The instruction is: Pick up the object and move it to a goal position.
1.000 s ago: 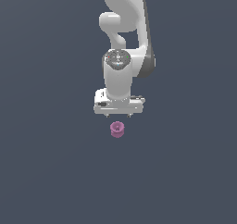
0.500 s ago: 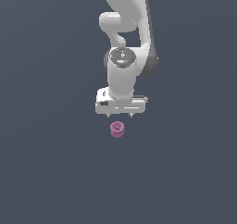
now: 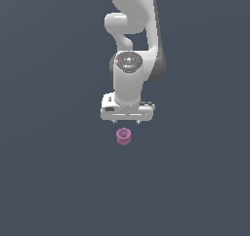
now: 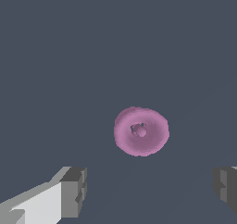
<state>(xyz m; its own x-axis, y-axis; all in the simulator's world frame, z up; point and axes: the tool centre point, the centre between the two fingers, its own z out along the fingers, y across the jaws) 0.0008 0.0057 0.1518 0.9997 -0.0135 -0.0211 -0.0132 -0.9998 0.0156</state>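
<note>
Exterior view: white two-finger gripper (image 3: 127, 122) at frame centre, fingers spread, empty; small pink-purple spool-like object (image 3: 124, 136) just below it, apart.
Wrist view: spool (image 4: 141, 131) centre-right, not yet between the fingertips (image 4: 74, 192).
Grasp, lift and move to goal all remain.

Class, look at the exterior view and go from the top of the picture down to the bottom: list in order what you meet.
White robot arm → gripper, jaws open → small pink-purple spool standing apart below it.
</note>
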